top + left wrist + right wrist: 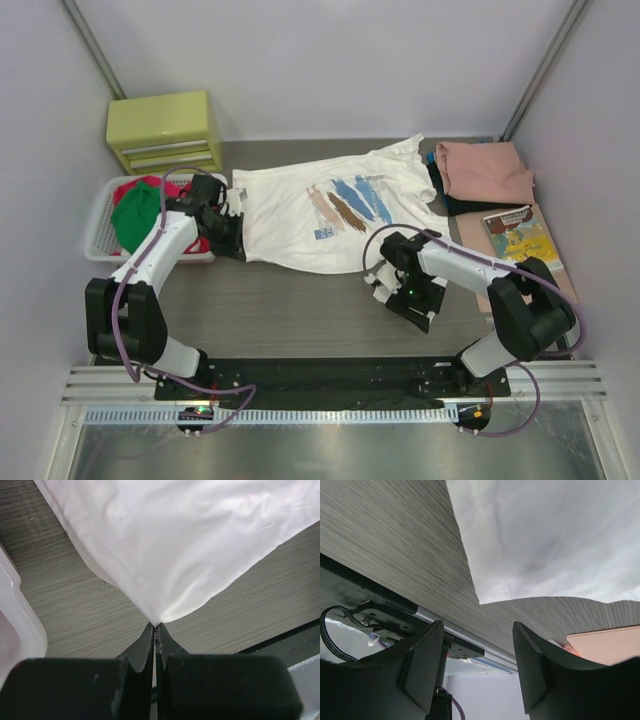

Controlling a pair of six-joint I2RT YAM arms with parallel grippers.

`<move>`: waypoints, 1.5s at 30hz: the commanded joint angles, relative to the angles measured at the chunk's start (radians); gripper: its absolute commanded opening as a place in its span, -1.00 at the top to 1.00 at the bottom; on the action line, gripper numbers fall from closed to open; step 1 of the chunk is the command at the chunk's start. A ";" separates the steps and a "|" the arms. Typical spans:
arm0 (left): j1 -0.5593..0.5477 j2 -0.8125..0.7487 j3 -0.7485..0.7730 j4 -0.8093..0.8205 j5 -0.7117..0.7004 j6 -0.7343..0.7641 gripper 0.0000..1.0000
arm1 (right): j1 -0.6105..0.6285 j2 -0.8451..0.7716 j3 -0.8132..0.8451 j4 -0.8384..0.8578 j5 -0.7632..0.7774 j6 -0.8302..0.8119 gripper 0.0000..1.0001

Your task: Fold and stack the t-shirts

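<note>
A white t-shirt (330, 210) with blue, brown and pink brush strokes lies spread flat in the middle of the table. My left gripper (240, 245) is shut on its near-left corner; in the left wrist view the cloth (165, 545) runs to a point pinched between the black jaws of the left gripper (156, 627). Off the shirt's near-right corner my right gripper (378, 285) stands open. In the right wrist view that corner of the shirt (545, 545) lies just beyond the right gripper (479, 645), which has nothing between its fingers. Red and green t-shirts (135, 215) lie in a basket. A salmon-pink one (485, 170) is folded over a black one (452, 203) at the back right.
The white slotted basket (98, 235) stands at the left, close to my left arm, and its rim (20, 625) shows in the left wrist view. A yellow-green drawer unit (165, 130) is behind it. A thin book (520, 235) lies at the right on a pinkish board (605, 642).
</note>
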State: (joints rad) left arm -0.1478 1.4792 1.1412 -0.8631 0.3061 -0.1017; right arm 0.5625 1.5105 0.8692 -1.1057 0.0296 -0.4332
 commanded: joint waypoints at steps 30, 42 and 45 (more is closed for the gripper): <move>0.002 -0.026 0.005 0.026 -0.005 0.016 0.99 | 0.054 0.103 0.016 0.089 0.095 0.056 0.98; 0.002 -0.013 -0.009 0.036 0.007 0.020 0.99 | 0.036 -0.021 0.155 0.072 0.199 0.079 0.98; 0.002 -0.022 -0.021 0.036 0.005 0.030 1.00 | 0.028 -0.007 0.226 0.069 0.237 0.079 0.98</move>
State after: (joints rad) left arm -0.1478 1.4788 1.1305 -0.8555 0.3038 -0.0959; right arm 0.6014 1.5284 0.9905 -1.0363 0.1894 -0.3676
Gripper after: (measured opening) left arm 0.003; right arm 0.020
